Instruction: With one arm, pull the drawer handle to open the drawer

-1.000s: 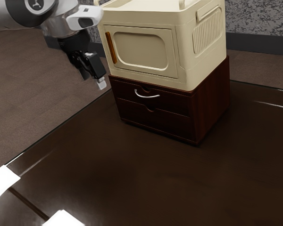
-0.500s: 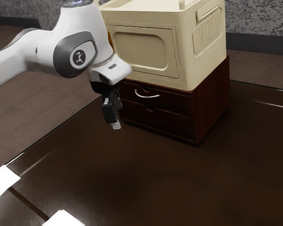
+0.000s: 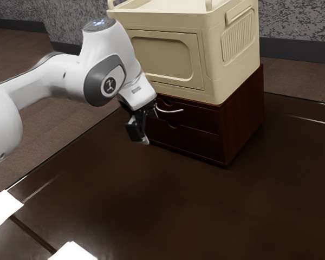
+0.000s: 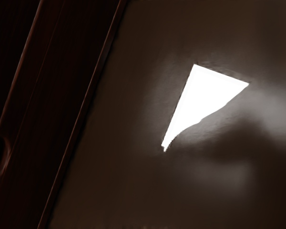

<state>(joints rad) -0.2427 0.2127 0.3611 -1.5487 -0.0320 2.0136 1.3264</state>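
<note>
My black gripper (image 3: 143, 138) points down in front of the cabinet's drawer fronts, beside and lower than the silver handle (image 3: 170, 111), apart from it. That curved handle is on the upper drawer (image 3: 197, 118) of the dark red-brown cabinet (image 3: 241, 120). Both drawers look flush with the cabinet's front. In the wrist view the cabinet's dark front (image 4: 62, 86) runs slantwise, with a rounded notch (image 4: 5, 155) at its edge. The handle's end nearest the gripper is close to the hand in the exterior view.
A cream storage box (image 3: 214, 65) with a recessed door stands on top of the cabinet. The dark glossy table (image 3: 173, 206) extends before it, and a bright reflection lies on its surface (image 4: 109, 157) in the wrist view. White pieces lie at the exterior view's lower left.
My arm has swung in from the exterior view's upper left and come down beside the cabinet front. Over the last half second the gripper shifted slightly toward the handle. Cabinet and drawers look unmoved.
</note>
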